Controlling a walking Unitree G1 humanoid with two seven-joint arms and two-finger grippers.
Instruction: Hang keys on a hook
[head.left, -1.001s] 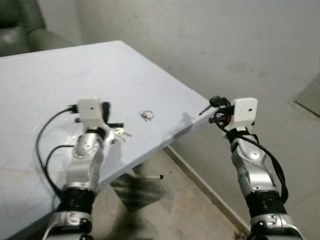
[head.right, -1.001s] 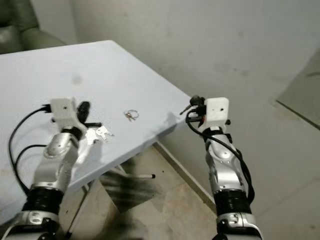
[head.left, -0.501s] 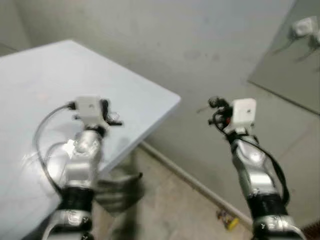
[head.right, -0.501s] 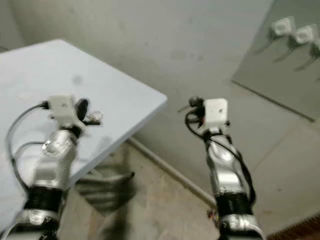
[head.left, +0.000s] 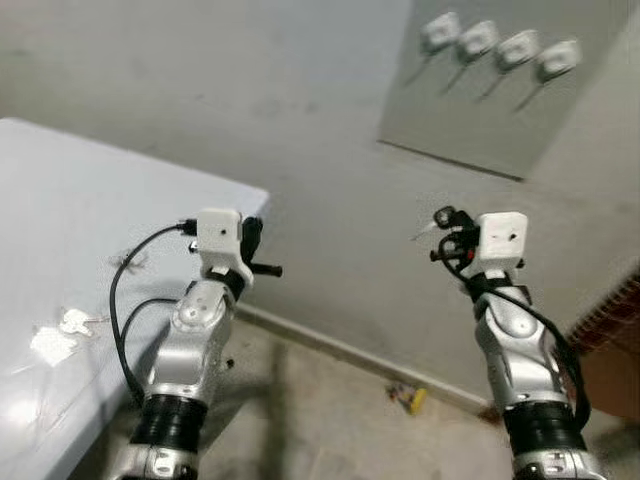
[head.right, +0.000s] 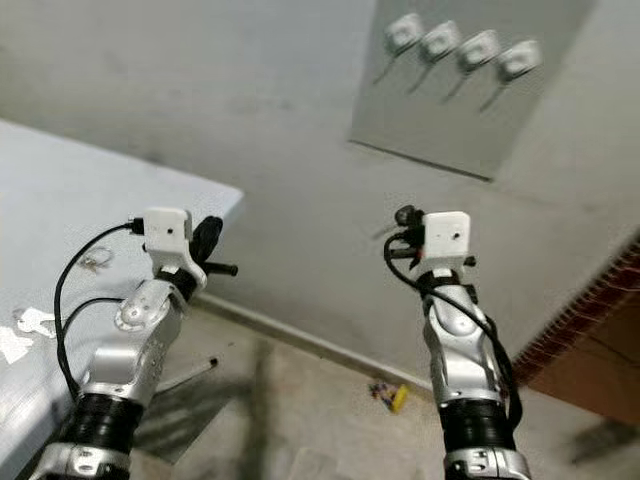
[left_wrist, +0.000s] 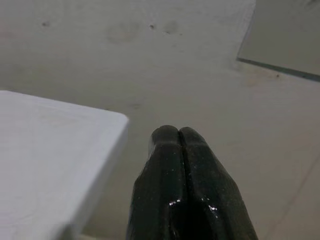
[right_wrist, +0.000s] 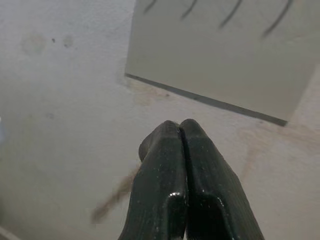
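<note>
**Swung round to the hooks with a key, others left on the table**

Finding the left gripper (left_wrist: 178, 129) with its fingers pressed flat together and nothing seen between them. Different story at the right gripper (right_wrist: 179, 125): closed on a key with a black head, its blade sticking out to the left. Holding both raised in front of the wall. Left one just past the far corner of the table (head.left: 150, 200), off its edge and over the floor. Right one well apart from it, below the board (head.left: 470, 120).

Turned the head since a second ago, and what a shift! Slid the table away to the left and brought in the grey board with its four hooks (head.left: 478, 40), high on the wall. A move of the camera, mind, not of the things. Means a clear sight of the target at last.

But looking back at the table: spotting the other keys (head.left: 72, 320), or what looks like them, pale and small, lying close to its near edge. Also a small ring (head.right: 95, 262) further in. Judging them not picked up, but the key in the right gripper is ready to be hung. Probably calls for taking the held key up to a hook next.

As for holders: seeing all four hooks bare, nothing hanging.
</note>
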